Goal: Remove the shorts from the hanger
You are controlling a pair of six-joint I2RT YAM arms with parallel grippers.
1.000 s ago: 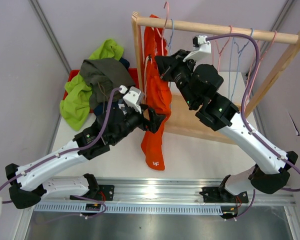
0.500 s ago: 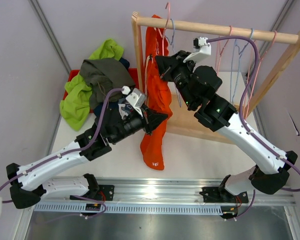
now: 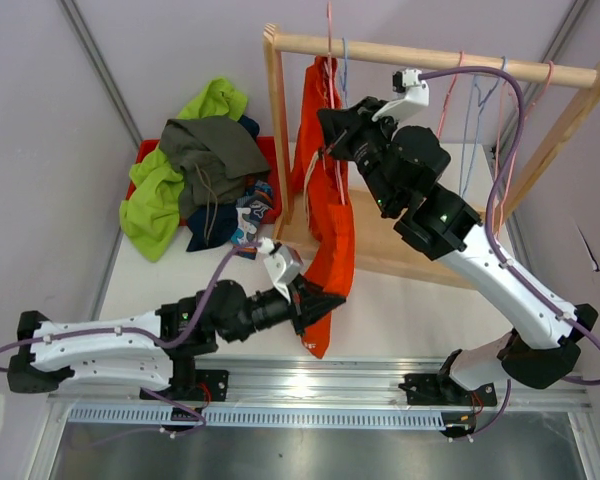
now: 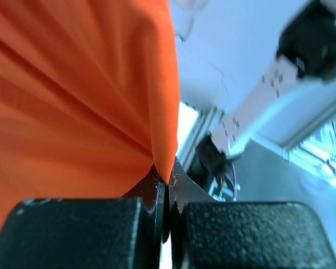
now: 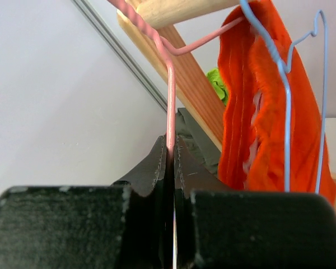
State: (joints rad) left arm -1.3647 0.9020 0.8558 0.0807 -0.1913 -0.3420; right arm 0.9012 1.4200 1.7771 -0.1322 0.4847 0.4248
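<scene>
Bright orange shorts (image 3: pixel 332 215) hang from a pink wire hanger (image 3: pixel 329 30) at the left end of the wooden rail (image 3: pixel 430 57). Their lower part is stretched toward the near table edge. My left gripper (image 3: pixel 328 298) is shut on the lower edge of the fabric; in the left wrist view the orange shorts (image 4: pixel 73 101) run into the closed jaws of the gripper (image 4: pixel 167 180). My right gripper (image 3: pixel 328 140) sits just under the rail, shut on the pink hanger (image 5: pixel 169 84) wire, which passes between its jaws (image 5: pixel 172 154). The orange shorts (image 5: pixel 257 112) hang right beside it.
A pile of shorts, lime green (image 3: pixel 155 205) and grey (image 3: pixel 205 150) among them, lies on a red tray (image 3: pixel 267 150) at the back left. Several empty wire hangers (image 3: pixel 470 100) hang further right on the rail. A blue hanger (image 5: pixel 285 112) crosses the orange fabric.
My left gripper has shut on the orange shorts and pulled back low toward the near edge, stretching the fabric down and forward. The right gripper stays shut on the hanger.
</scene>
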